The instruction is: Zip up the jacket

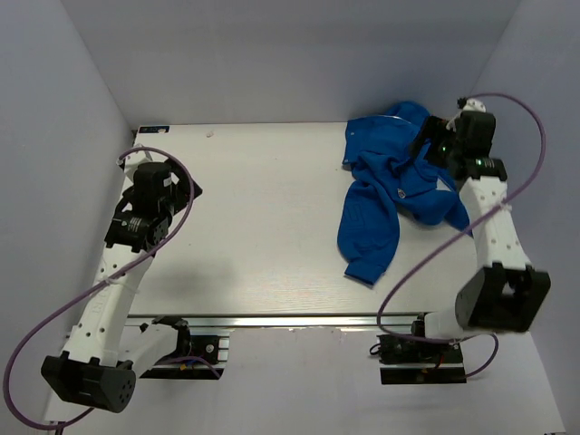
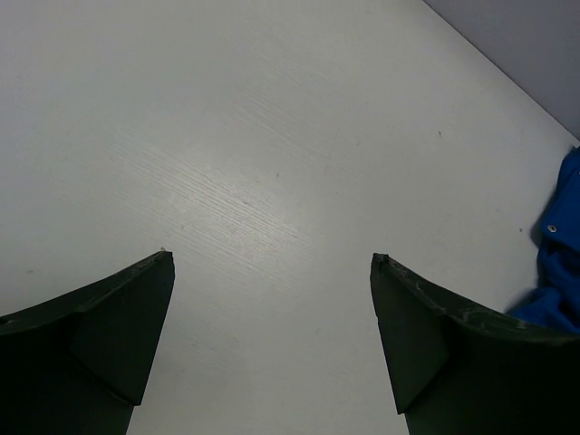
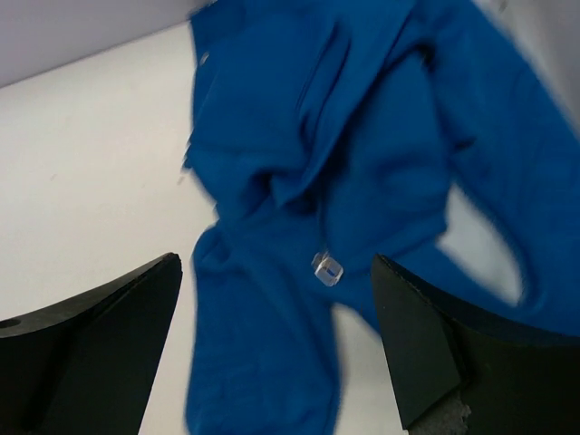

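The royal-blue jacket lies crumpled at the table's far right, one sleeve trailing toward the near edge. My right gripper hangs over its far right part, open; in the right wrist view the blue jacket fills the space under the spread fingers, which hold nothing, and a small clear toggle shows on the cloth. My left gripper is open over bare table at the far left; a bit of the jacket shows at the right edge of its wrist view. The zipper is not clearly visible.
The white table is boxed in by pale walls at left, back and right. Purple cables loop from both arms. A metal rail runs along the table's near edge.
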Robot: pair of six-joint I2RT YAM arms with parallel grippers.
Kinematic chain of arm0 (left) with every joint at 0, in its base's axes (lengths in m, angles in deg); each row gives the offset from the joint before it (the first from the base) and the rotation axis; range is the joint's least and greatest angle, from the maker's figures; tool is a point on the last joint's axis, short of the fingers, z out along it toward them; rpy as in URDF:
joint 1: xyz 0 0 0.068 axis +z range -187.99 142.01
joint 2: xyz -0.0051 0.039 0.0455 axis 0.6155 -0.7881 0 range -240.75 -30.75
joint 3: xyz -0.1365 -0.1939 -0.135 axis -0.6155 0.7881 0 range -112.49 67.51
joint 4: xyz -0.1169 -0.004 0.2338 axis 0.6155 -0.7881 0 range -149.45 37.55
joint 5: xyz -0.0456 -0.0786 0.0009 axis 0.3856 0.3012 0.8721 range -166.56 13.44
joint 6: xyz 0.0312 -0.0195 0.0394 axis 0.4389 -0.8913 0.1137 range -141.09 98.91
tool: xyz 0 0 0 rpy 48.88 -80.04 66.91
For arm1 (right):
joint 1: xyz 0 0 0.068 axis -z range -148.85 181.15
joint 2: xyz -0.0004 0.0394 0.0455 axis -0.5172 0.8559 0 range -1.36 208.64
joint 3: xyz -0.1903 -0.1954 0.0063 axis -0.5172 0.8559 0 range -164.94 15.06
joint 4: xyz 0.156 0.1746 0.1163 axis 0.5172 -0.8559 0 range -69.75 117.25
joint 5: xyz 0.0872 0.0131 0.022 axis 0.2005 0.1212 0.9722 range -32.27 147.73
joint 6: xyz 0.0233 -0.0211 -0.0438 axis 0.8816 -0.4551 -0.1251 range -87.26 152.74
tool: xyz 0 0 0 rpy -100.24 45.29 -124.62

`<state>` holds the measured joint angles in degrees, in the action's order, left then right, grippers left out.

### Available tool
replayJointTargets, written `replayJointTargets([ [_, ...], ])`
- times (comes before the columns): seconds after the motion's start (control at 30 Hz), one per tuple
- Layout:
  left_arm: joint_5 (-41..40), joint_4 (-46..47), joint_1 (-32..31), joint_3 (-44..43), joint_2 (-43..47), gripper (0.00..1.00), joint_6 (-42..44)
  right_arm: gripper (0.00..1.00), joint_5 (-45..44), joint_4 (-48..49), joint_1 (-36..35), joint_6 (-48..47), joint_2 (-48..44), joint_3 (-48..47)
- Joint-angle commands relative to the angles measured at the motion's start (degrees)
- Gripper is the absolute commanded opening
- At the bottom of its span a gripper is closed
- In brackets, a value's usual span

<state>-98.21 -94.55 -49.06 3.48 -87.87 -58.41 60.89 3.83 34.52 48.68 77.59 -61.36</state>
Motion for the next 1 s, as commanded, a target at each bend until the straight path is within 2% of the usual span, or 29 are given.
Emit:
replayJointTargets([
  [0.0,0.0,4.9,0.3,-1.4,-1.9,0.98,2.1,0.89,-7.5,0.7,0.2,-10.0,9.2,-9.9],
  [0.17,1.4,7.7,0.3,-1.4,-5.7,0.98,4.1,0.89,-6.3,-7.9,0.3,-15.7,31.8,-28.3],
  [0.2,1.3,8.1,0.3,-1.3,-6.1,0.98,4.2,0.89,-5.9,-8.5,0.2,-15.7,31.9,-30.3],
  [0.33,0.7,8.5,0.3,-1.6,-8.1,0.98,4.4,0.88,-4.8,-14.9,0.2,-14.0,46.3,-40.5],
  [0.37,0.6,8.3,0.3,-1.8,-8.5,0.98,4.4,0.85,-3.9,-15.6,0.2,-13.1,47.7,-41.0],
  [0.4,0.2,7.8,0.3,-2.2,-9.1,0.98,4.4,0.72,-1.9,-14.9,0.2,-12.5,49.3,-39.7],
  [0.5,-0.7,7.1,0.3,-2.7,-9.5,0.98,4.4,0.28,2.6,-13.0,0.1,-11.2,49.5,-38.5],
  [0.53,-0.8,7.0,0.3,-2.9,-9.6,0.98,4.4,0.03,3.2,-12.9,-0.1,-11.1,49.2,-39.3],
  [0.57,-0.7,7.0,0.3,-2.9,-9.5,0.98,4.3,0.0,3.9,-13.0,-0.3,-11.2,48.7,-40.5],
  [0.77,3.2,6.6,0.3,-1.6,-8.2,0.98,2.4,0.0,10.9,-9.0,-3.3,-12.2,37.7,-50.0],
  [0.9,7.0,4.9,0.3,-1.1,-6.4,0.98,0.8,0.0,9.8,-5.1,-11.4,-14.3,25.8,-48.8],
  [0.97,9.2,4.1,0.3,-1.1,-5.9,0.98,0.4,0.0,10.2,-3.1,-16.6,-14.9,21.6,-44.1],
])
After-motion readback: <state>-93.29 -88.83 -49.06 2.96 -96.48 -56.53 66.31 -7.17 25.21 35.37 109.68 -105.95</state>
